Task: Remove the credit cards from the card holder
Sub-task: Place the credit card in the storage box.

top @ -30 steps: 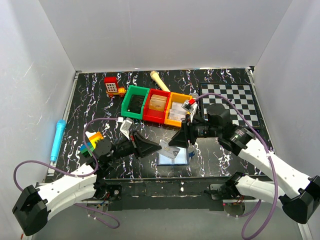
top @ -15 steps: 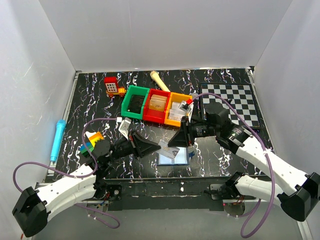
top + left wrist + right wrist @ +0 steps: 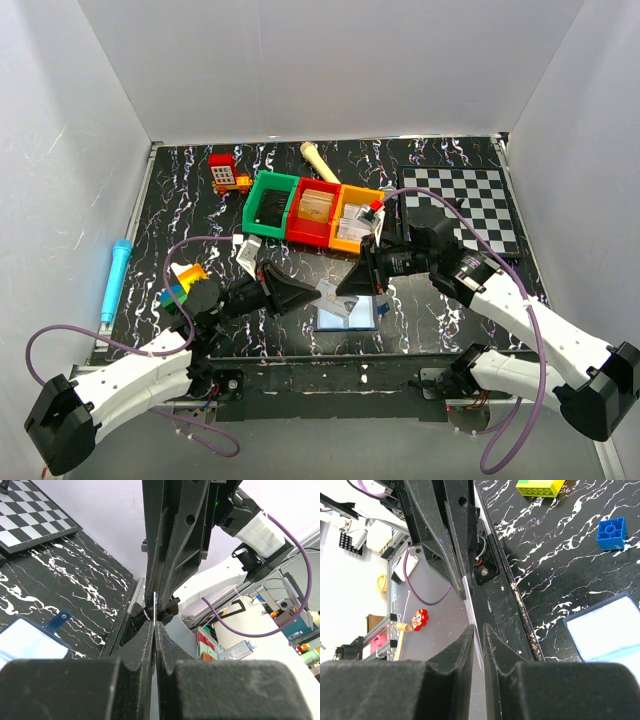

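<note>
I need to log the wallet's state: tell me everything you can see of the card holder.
The card holder lies opened flat on the black marbled table, near the front edge between the arms. Its inside faces up, pale blue-grey, framed by a navy border; a navy snap tab sticks out from one side. The left end effector and right end effector pinch a card above it, apparently clear of it.

card holder point(image 3: 352, 318) before 3 bins point(image 3: 310, 234), probably apart

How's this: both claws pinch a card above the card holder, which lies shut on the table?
No: the card holder lies open, pale inside up (top external view). The left claw and right claw do pinch a card above it.
</note>
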Controlling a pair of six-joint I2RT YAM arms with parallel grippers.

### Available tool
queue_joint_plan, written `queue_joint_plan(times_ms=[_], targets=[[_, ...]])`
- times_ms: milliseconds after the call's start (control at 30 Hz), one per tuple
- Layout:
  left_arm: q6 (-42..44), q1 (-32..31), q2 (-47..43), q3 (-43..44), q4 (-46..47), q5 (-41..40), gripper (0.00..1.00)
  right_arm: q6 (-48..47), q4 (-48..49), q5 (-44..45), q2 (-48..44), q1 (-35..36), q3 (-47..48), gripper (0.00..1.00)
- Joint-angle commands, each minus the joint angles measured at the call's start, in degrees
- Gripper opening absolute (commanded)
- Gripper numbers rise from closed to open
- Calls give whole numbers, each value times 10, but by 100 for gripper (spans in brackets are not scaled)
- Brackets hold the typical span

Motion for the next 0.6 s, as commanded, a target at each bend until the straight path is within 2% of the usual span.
queue_joint_plan(times_ms=[0,100,200,300,567], targets=[[0,5,-8,-8,17,1,0,-3,14,-15,-4,-5,-1,19],[0,5,-7,-10,16,1,0,2,18,-15,-8,-7,-4,20],[-1,5,-6,-13,17,2,0,5,19,-13,-8,-9,-3,27],[-1,5,-7,-13,17,2,0,7,20,-11,-10,-11,-4,31],[-2,5,-6,-15,18,1,0,10,23,-24,-3,-11,-4,20]])
